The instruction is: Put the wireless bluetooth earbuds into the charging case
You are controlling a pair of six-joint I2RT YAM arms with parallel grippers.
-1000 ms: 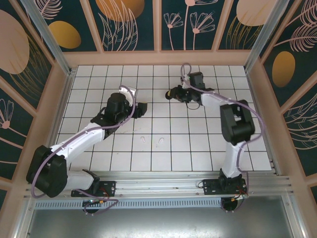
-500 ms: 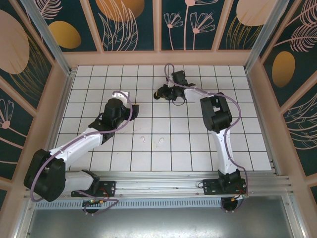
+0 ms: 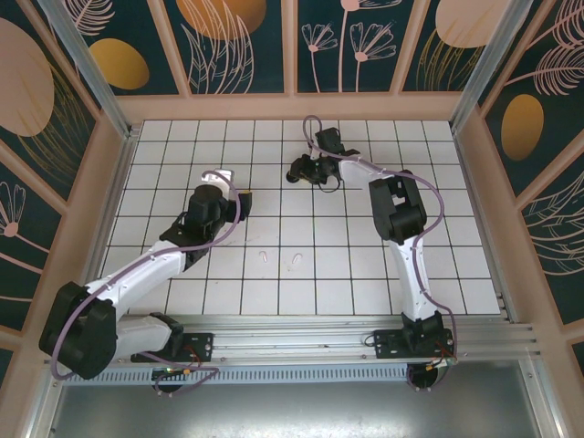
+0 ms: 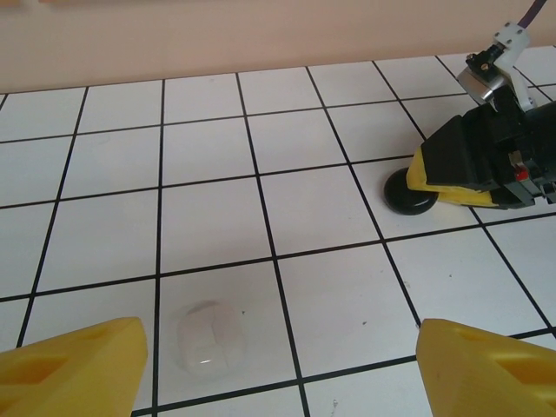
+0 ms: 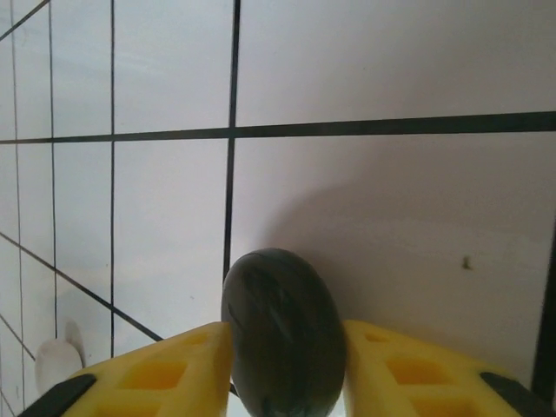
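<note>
Gripped black case (image 5: 278,287) in right tool (image 5: 287,327), left tool (image 4: 278,352) open
Two white earbuds (image 3: 265,256) lie toward the surface's (image 3: 365,274) near edge, well apart from both tools; white case (image 4: 208,337) just ahead of left tool

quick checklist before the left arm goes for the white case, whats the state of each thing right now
1. Is the left gripper open: ok, its fingers are spread wide.
2. Is the white case lined up: ok, it lies flat on a tile ahead, between the two fingers, untouched.
3. Is the lid of the white case open: cannot tell; it looks like a closed pebble.
4. Does the right gripper hold the black case: ok, its fingers sit against both sides.
5. Are the white earbuds reachable: ok, two lie loose on tiles nearer the arm bases, away from both grippers.
</note>
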